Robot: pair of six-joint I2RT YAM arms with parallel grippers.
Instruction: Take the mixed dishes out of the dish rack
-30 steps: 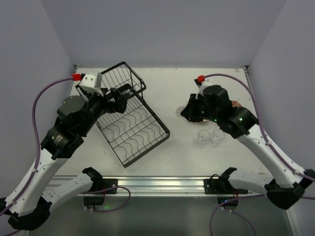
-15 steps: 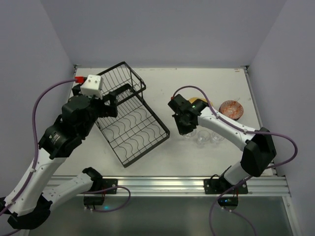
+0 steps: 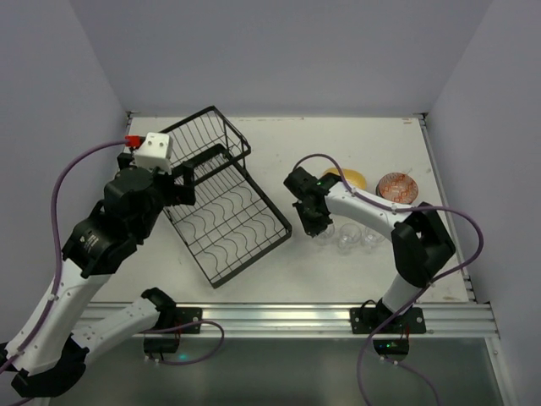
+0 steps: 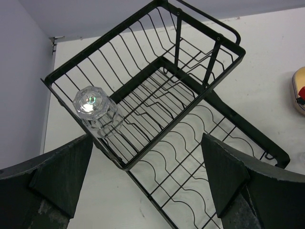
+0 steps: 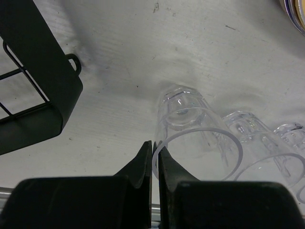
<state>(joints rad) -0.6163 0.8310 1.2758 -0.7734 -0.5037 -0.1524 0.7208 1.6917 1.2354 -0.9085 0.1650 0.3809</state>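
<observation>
The clear faceted glass cup [image 5: 195, 138] I have hold of is mouth-up on the white table [image 5: 143, 57], just beside the near corner of the large black wire dish rack [image 3: 228, 203]. My right gripper [image 5: 155, 151] is clamped on its rim, one finger inside the mouth and one outside. I cannot tell whether its base rests fully on the table. A second clear glass cup [image 5: 259, 143] and a third clear glass cup [image 5: 291, 138] stand in a row right beside it, away from the rack. Beyond them on the table lie a yellow rounded plate [image 3: 348, 179] and a red-brown patterned bowl [image 3: 396, 188]. One upside-down clear glass cup [image 4: 94, 110] sits in a corner of the rack's deeper basket section, next to the flat section with wavy wire dividers. My left gripper [image 3: 184, 182] hangs above the rack with its fingers spread wide apart, holding nothing.
</observation>
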